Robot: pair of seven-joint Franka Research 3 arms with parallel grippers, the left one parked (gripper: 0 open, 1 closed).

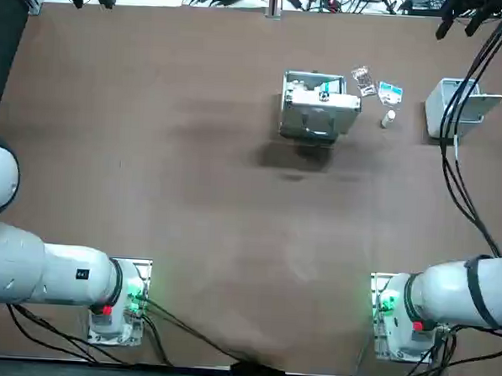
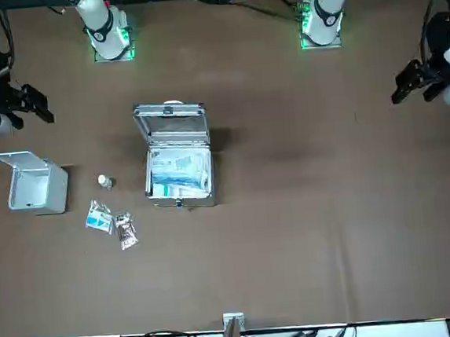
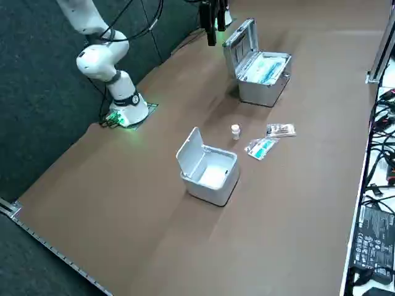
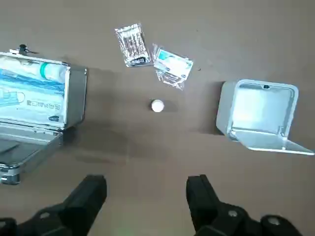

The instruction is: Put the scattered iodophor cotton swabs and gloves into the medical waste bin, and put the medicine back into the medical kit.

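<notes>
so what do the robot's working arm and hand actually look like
The right arm is glossy white with rounded links and a black band around it. A green light glows at its base, and loose black cables trail from it. The right hand, up above the table, has two matte black, blocky fingers.

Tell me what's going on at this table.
Nothing is held yet. The right gripper hovers open above the brown table. A small white medicine bottle, a clear packet of cotton swabs and a blue-and-white plastic packet lie loose between the open silver metal kit and the open-lidded white bin.
</notes>
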